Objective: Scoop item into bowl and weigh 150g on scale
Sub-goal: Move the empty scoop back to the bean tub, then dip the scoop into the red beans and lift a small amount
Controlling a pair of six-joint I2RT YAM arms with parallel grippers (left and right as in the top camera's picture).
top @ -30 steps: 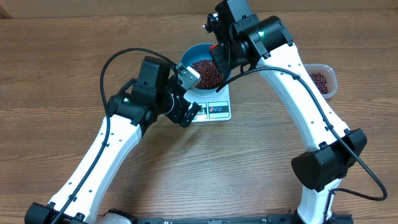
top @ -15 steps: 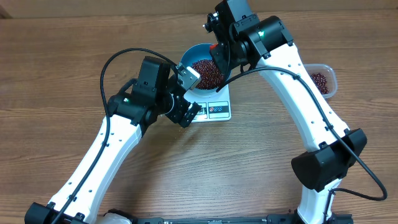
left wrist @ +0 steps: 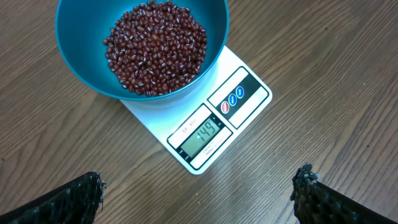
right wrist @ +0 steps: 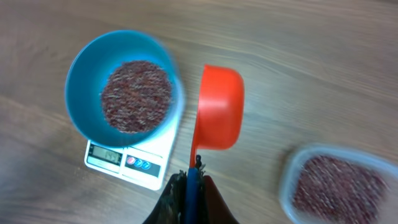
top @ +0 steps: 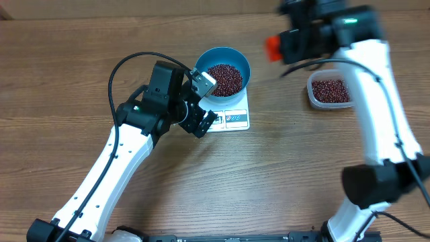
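Brown wood-grain table point(top: 282, 175) filling the view, paler tan strip point(top: 101, 8) along the far edge, soft even light

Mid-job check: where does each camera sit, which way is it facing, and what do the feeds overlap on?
Overhead: fixed above the table, looking straight down; left arm, right arm show, left gripper by the scale, right gripper blurred near the tub.
Left wrist: on the left arm, looking down at the bowl of beans; its open fingertips frame the bottom.
Right wrist: looking down past the orange scoop it grips.
Shared: all three show bowl and scale.
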